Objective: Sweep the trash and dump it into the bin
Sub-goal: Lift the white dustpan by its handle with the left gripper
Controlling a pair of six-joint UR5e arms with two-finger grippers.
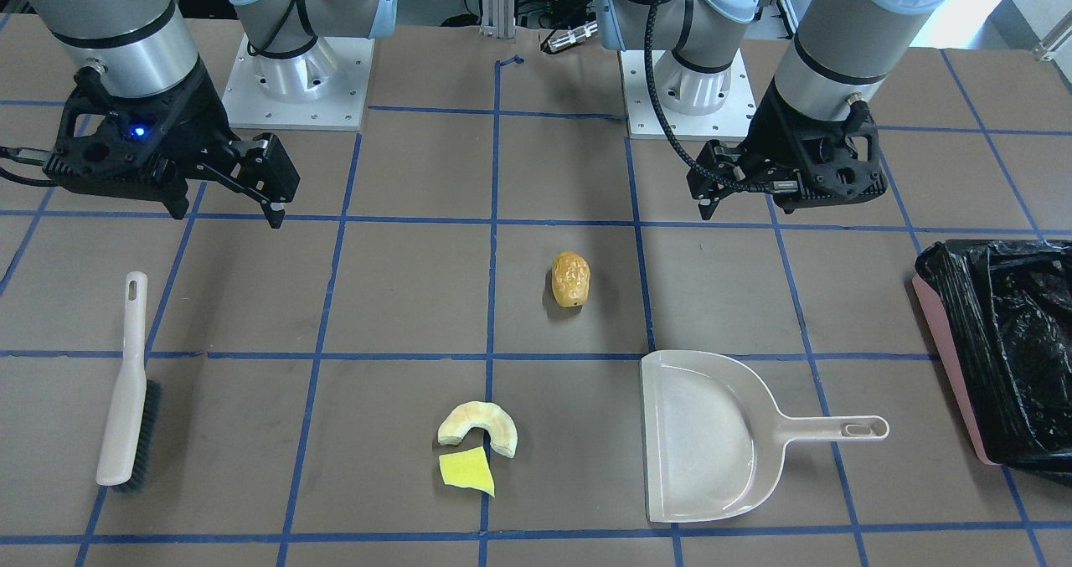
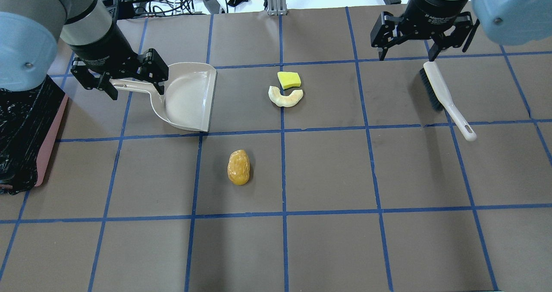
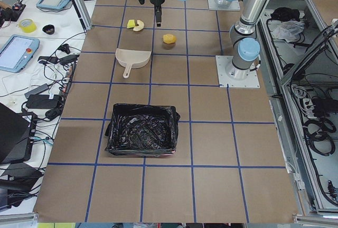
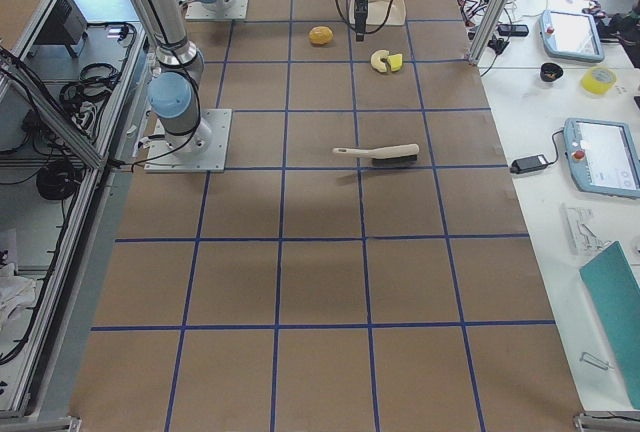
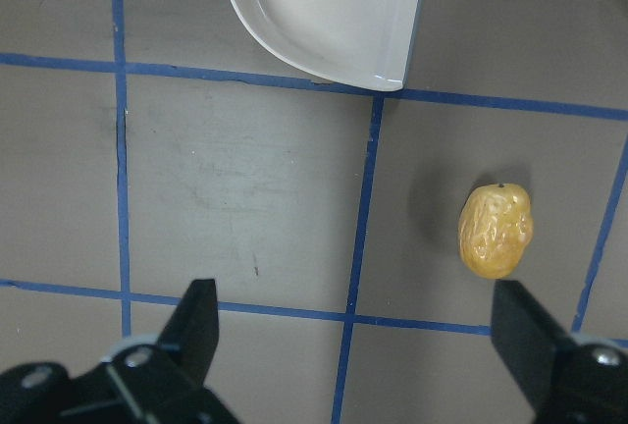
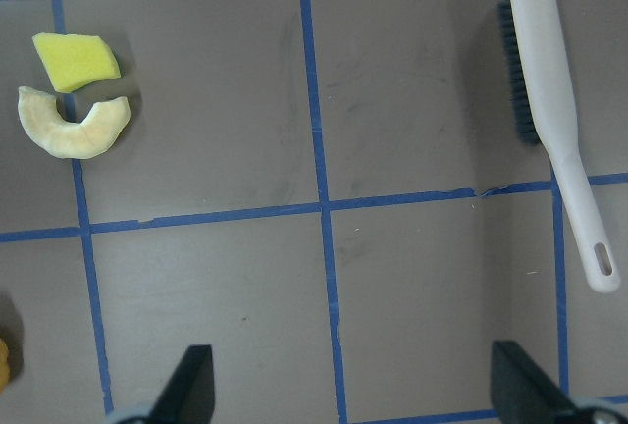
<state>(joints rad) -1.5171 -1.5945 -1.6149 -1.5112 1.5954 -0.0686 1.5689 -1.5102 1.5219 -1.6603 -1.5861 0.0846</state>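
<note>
The trash lies on the brown table. It is an orange-brown lump [image 1: 571, 280] [image 2: 238, 167] [image 5: 496, 231], a cream crescent rind [image 1: 479, 425] [image 2: 285, 97] [image 6: 74, 123] and, touching the rind, a yellow scrap [image 1: 467, 470] [image 2: 289, 80] [image 6: 77, 61]. The bin [image 1: 971, 316] [image 2: 49, 141] [image 3: 141, 135], pink-sided with a black bag, stands at the table's end on my left. My left gripper [image 1: 749, 207] [image 2: 137, 89] [image 5: 351, 296] hangs open and empty, high over the table. My right gripper [image 1: 226, 215] [image 2: 424, 52] [image 6: 353, 365] is open and empty too, raised beyond the brush.
A beige dustpan [image 1: 712, 437] [image 2: 189, 95] [image 5: 329, 12] lies flat between the bin and the rind, its mouth toward the trash. A beige hand brush [image 1: 126, 391] [image 2: 444, 95] [image 6: 554, 100] [image 4: 380, 155] lies on my right side. Blue tape lines grid the table.
</note>
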